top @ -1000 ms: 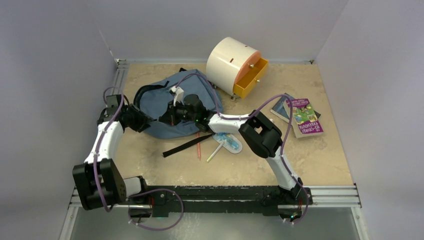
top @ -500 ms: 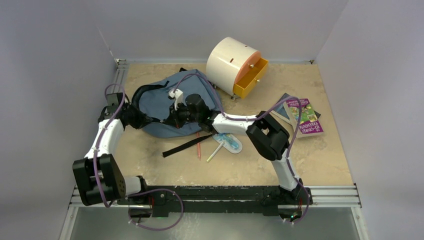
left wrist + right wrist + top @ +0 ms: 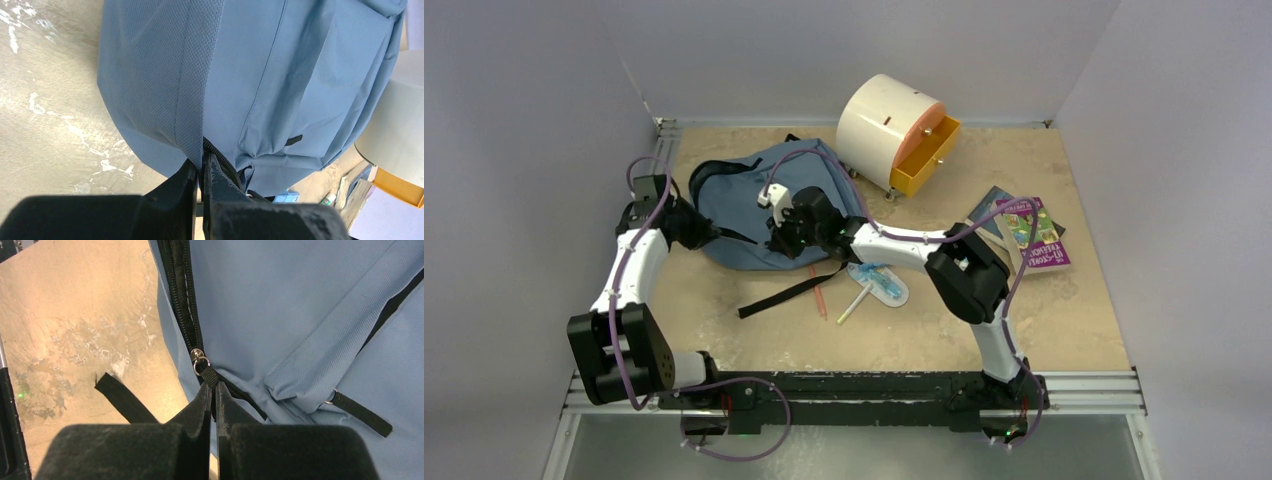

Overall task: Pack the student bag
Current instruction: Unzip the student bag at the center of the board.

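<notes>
ENTRY: student bag [image 3: 734, 205], far-left corner of counter [image 3: 1074, 320]

Slate-blue, soft, lying flat; black strap trailing toward the near edge. Cream cabinet [image 3: 879, 120] just beside it at the far edge. Left claw [image 3: 201, 167] clenched on a fabric fold at the bag's left side. Right claw [image 3: 212, 392] clenched on the black zipper pull [image 3: 209, 375].

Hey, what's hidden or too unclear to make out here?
Top view: inside of the soft slate-blue fabric backpack, covered by cloth.
Top view: contents of the open orange drawer, too small.
Top view: cover text of the purple book, too small.
Right wrist view: black zipper tab, end hidden between the fingers.
</notes>
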{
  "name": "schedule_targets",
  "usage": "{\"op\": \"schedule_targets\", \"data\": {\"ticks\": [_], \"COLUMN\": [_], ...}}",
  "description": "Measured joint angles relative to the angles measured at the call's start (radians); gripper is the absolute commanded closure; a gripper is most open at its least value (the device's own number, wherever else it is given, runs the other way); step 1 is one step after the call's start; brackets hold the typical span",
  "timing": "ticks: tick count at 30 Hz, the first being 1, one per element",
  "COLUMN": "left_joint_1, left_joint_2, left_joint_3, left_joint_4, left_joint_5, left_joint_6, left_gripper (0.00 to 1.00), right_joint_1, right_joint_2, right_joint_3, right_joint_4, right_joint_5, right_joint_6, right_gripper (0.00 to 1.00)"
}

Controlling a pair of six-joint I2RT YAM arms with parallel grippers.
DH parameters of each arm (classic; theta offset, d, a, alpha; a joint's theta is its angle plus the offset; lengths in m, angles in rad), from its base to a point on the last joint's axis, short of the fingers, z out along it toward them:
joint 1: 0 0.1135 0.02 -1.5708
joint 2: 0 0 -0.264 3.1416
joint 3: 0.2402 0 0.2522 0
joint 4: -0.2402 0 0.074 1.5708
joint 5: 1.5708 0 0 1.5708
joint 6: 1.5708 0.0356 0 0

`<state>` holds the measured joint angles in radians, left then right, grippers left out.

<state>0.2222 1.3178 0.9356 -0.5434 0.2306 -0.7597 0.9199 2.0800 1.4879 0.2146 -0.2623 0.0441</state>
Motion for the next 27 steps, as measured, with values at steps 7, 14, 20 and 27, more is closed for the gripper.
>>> {"op": "schedule_targets", "data": {"ticks": [7,14,20,27], "left_joint_1": [0.000,0.012,0.012,0.012], "left_joint_2": [0.001,0.001,0.001,0.001], "left_joint_3": [0.012,0.013,0.013,0.013], "left_joint_4": [-0.014,-0.017,-0.020,-0.019], "left_joint_5": [-0.021,-0.047,-0.048,-0.037], "left_joint_6": [0.011,0.020,0.020,0.024], "left_gripper": [1.00,1.00,1.00,1.00], "right_joint_1": [0.003,0.003,0.006,0.009], "right_joint_2": [-0.010,-0.010,-0.011,-0.060], "right_joint_3": [-0.001,-0.024,-0.036,-0.089], "right_joint_4": [-0.058,-0.127,-0.134,-0.100], "right_joint_5": [0.069,0.192,0.267,0.291], "right_joint_6": [-0.046,-0.062,-0.058,-0.018], "right_gripper": [1.00,1.00,1.00,0.79]}}
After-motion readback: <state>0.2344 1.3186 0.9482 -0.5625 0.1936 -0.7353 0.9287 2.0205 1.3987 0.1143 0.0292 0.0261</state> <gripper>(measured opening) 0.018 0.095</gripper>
